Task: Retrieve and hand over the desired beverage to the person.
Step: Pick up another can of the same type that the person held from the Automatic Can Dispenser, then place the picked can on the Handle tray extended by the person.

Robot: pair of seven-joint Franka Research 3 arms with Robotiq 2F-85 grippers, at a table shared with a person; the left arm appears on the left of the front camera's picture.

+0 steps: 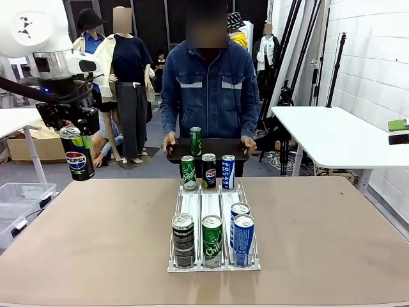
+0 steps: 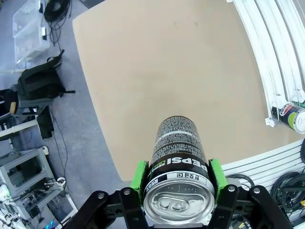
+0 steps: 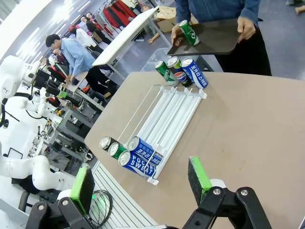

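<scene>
My left gripper point(image 1: 77, 144) is shut on a black Pepsi can point(image 1: 78, 160), held upright in the air off the table's left side. In the left wrist view the green pads point(image 2: 139, 177) clamp that Pepsi can point(image 2: 177, 148) just under its rim, above the table's edge. The person point(image 1: 208, 89) in a blue denim jacket stands at the far side, holding a dark tray point(image 1: 220, 148) with both hands. One green can point(image 1: 195, 141) stands on it. My right gripper point(image 3: 140, 181) is open and holds nothing, high over the near right of the table.
A white three-lane rack point(image 1: 190, 204) lies mid-table, with three cans at its far end point(image 1: 209, 171) and several at its near end point(image 1: 211, 240). A white table point(image 1: 332, 134) stands at right. A plastic bin point(image 1: 19, 198) and a backpack point(image 2: 40, 83) sit on the floor at left.
</scene>
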